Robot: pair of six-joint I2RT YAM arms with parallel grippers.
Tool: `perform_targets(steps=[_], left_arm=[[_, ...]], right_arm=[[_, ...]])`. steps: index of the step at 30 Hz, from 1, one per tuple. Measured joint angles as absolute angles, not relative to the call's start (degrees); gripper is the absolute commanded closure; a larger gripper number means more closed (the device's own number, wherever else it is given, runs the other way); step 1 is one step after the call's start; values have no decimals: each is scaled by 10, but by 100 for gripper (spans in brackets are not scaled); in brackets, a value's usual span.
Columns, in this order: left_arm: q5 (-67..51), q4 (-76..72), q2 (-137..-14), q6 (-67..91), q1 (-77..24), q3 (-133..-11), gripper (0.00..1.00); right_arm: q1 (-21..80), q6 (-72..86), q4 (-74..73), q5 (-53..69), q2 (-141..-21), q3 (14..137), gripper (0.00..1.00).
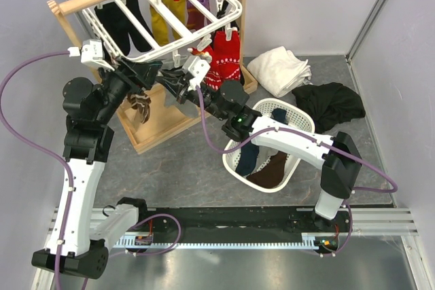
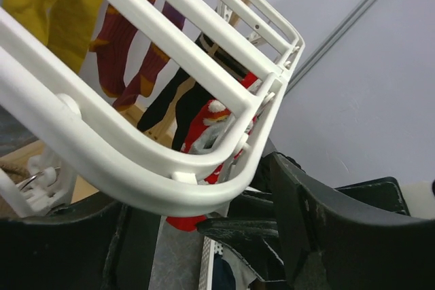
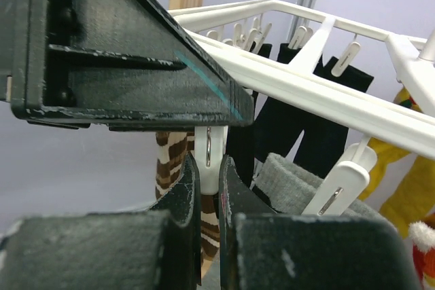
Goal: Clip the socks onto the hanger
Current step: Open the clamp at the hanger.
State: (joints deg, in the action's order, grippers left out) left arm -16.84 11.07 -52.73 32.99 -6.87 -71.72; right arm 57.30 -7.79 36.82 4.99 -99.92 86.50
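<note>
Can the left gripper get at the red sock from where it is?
Probably not directly: the hanger's rail crosses between the left gripper and the red sock, and the right gripper, shut on a peg, crowds in.

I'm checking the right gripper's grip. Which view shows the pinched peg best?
The right wrist view: the peg sits close up, clamped between the right gripper's shut fingers. In the top and left wrist views I cannot pick that peg out among the others.

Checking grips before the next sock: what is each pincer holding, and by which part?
Right pincer pinches a peg by its free end. Left pincer is open at the hanger rim, gripping nothing.
</note>
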Motion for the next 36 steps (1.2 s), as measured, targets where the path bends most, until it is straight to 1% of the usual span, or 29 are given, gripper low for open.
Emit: perform_targets(steps=[5, 11, 17, 18, 21, 31, 36], left_arm=[[-164, 135, -529, 329, -64, -717, 32], [-187, 143, -544, 329, -46, -730, 37], [-227, 130, -561, 332, -43, -732, 45], [-230, 129, -562, 333, -43, -732, 49], [-234, 128, -564, 336, -43, -732, 54], [-232, 127, -554, 350, -41, -731, 55], [-223, 111, -536, 379, -37, -714, 60]], right_arm=[[559, -89, 368, 86, -999, 865, 96], [545, -95, 367, 111, -999, 865, 96], [544, -100, 363, 129, -999, 865, 96], [544, -101, 362, 132, -999, 865, 96], [544, -105, 362, 135, -999, 865, 96], [542, -108, 364, 139, -999, 865, 96], [543, -108, 364, 143, -999, 865, 96]])
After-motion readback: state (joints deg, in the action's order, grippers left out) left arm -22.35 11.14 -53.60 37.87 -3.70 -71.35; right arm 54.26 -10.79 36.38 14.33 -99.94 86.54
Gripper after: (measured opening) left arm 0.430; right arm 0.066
